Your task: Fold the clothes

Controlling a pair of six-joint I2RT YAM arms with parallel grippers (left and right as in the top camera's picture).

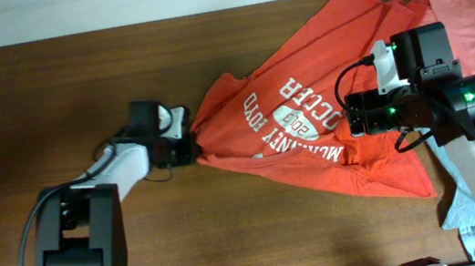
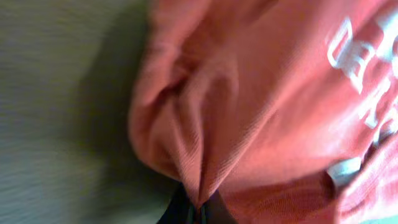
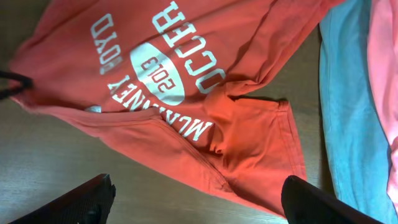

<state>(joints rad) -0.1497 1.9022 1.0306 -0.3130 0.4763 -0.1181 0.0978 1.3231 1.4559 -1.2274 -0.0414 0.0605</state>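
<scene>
The clothes, an orange-red T-shirt [image 1: 309,114] with white lettering, lie spread and rumpled across the middle and right of the wooden table [image 1: 47,84]. My left gripper [image 1: 186,145] is shut on the shirt's left tip. In the left wrist view the cloth [image 2: 249,112] bunches into a pinched fold right at the dark fingertips of the gripper [image 2: 199,213]. My right gripper [image 1: 353,122] hovers above the shirt's right part, jaws wide apart and holding nothing. In the right wrist view the gripper [image 3: 199,205] frames the shirt's sleeve and hem [image 3: 249,143].
A salmon-pink garment [image 1: 468,1] lies at the far right, partly under my right arm. A grey-blue garment [image 1: 464,213] lies beside it and shows in the right wrist view [image 3: 345,112]. Bare wood extends left of the shirt.
</scene>
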